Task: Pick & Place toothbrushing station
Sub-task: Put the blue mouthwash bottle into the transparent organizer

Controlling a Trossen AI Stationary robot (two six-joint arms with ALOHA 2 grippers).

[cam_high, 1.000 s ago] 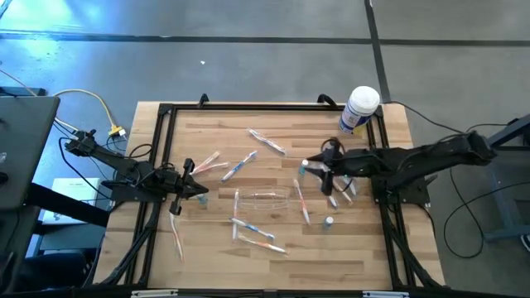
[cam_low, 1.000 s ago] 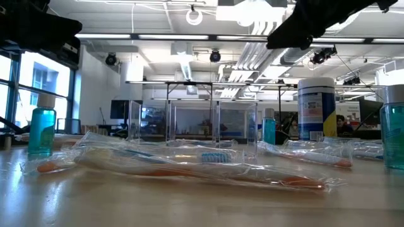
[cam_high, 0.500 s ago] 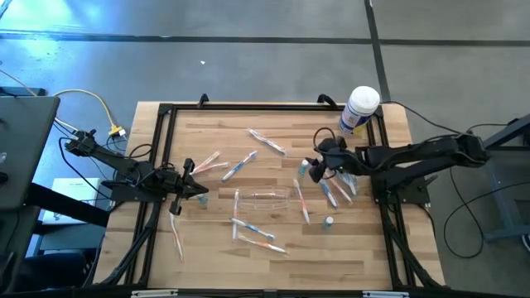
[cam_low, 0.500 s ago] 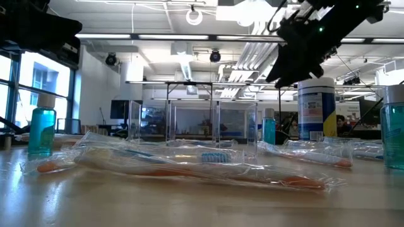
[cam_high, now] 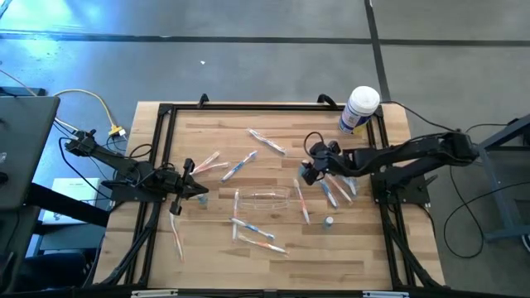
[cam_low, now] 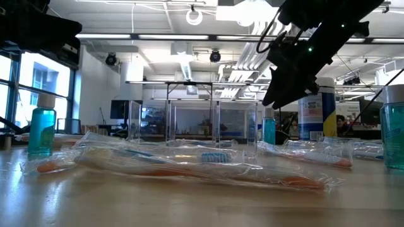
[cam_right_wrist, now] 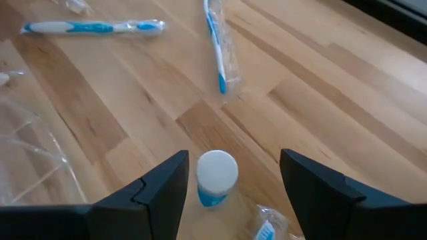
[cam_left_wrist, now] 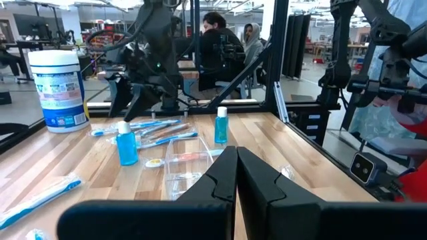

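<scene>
The clear plastic holder [cam_high: 263, 199] stands on its base at the table's middle; it shows glassy in the low view [cam_low: 192, 121], in the left wrist view [cam_left_wrist: 183, 157], and as a faint edge in the right wrist view [cam_right_wrist: 27, 160]. My right gripper [cam_high: 309, 171] is open and hangs above a small blue bottle with a white cap [cam_right_wrist: 217, 175], to the right of the holder. Its fingers stand on either side of the bottle without touching it. My left gripper [cam_left_wrist: 237, 180] is shut and empty at the table's left [cam_high: 199, 192].
Wrapped toothbrushes [cam_high: 252, 236] lie scattered around the holder. A big white canister with a blue label [cam_high: 360, 109] stands at the far right. Other small blue bottles stand near my left gripper [cam_low: 41, 129] and at the near right [cam_high: 329, 222]. People sit beyond the table [cam_left_wrist: 230, 47].
My right gripper has moved toward the table's left and down, closer to the small blue bottle next to the holder. The holder has stayed where it was.
</scene>
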